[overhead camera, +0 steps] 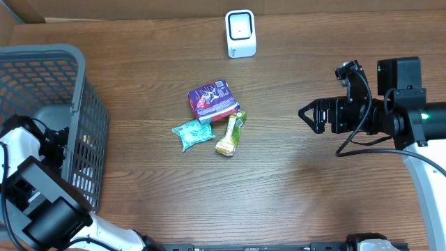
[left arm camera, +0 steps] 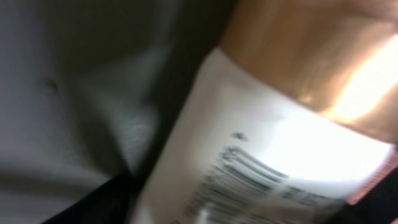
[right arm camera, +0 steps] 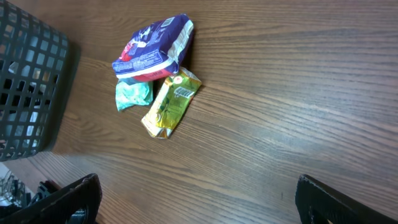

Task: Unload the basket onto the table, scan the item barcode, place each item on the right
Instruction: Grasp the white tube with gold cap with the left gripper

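White barcode label on orange packet [left arm camera: 261, 149], tight against left gripper [overhead camera: 54, 136] inside basket [overhead camera: 77, 90]; grip can't be told. Right gripper [overhead camera: 306, 115] wide, empty, packs [overhead camera: 212, 115] well ahead of fingers. Pinch packet edges, keep barcode uncovered, facing scanner [overhead camera: 240, 33].

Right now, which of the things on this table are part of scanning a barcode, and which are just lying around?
For the job: white scanner; item with a barcode label, close before the left wrist camera; probably the basket.
Lying about for now: purple packet, teal packet, yellow packet, all untouched mid-table.
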Robot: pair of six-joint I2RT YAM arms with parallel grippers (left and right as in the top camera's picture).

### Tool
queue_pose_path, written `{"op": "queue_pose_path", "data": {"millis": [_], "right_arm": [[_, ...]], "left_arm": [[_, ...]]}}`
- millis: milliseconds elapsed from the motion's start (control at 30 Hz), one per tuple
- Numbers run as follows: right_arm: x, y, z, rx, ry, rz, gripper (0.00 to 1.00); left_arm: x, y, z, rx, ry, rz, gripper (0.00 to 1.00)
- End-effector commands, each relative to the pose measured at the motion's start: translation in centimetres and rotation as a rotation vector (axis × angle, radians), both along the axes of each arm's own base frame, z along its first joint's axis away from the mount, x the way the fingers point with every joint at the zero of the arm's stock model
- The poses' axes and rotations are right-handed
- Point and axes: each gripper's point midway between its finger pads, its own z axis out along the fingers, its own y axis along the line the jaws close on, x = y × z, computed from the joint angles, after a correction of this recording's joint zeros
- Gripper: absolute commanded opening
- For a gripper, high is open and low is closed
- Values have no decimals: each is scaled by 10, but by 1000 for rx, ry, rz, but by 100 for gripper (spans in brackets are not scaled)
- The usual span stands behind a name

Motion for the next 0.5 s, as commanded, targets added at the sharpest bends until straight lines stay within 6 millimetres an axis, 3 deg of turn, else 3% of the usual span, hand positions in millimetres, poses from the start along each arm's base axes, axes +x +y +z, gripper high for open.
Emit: {"op": "queue_pose_path", "data": {"millis": [0,67,100,300,367,467], "right_arm": [[3,3,7,11,-21,7,100],[3,3,7,11,-21,6,100],[3,3,7,11,-21,6,100],[2,5,8,21,-22,13,100],[3,5,8,24,-25,14,100],[4,5,9,24,-29,14,100]], "left_arm": [[2,0,-8,16,-6,-35,38],[7,5,-8,37,-26,-35,7],[9,7,-8,44,-34,-30,4],[27,24,7,98,-84,38,4],[37,33,23,118,-107,68,4],[62,57,65,185,-189,129,4]]}}
